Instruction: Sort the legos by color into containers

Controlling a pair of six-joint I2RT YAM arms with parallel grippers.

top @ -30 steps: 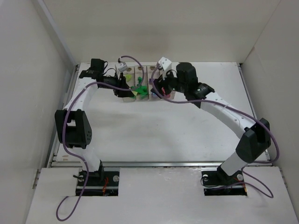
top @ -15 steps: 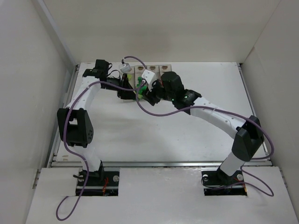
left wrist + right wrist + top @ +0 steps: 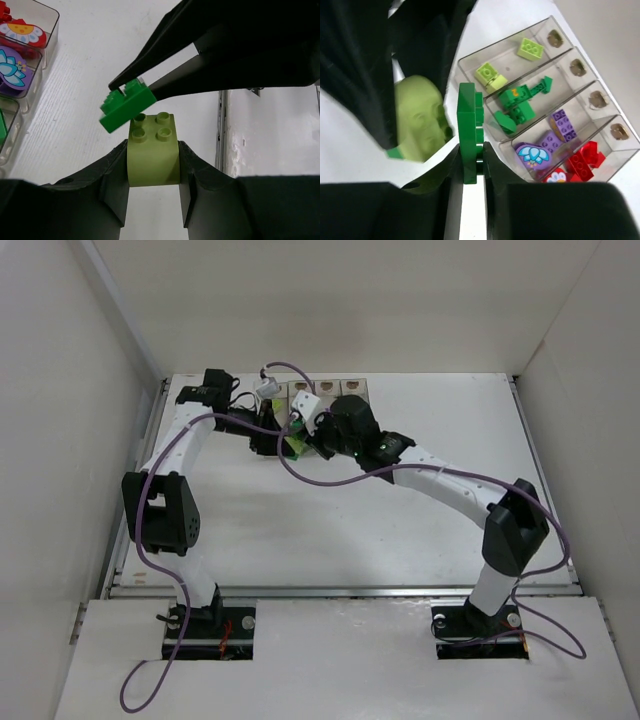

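Left end effector [image 3: 152, 150] grips a yellow-green brick [image 3: 153, 162]. Right end effector [image 3: 469, 159] pinches a dark green brick [image 3: 467, 112] just above it. Part-filled containers [image 3: 512, 61] sit beside both on the desk [image 3: 95, 55].

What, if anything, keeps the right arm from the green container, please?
Probably nothing, so yes: the right gripper, shut on a green brick, is near the open green container; only the left gripper's yellow-green brick crowds it.
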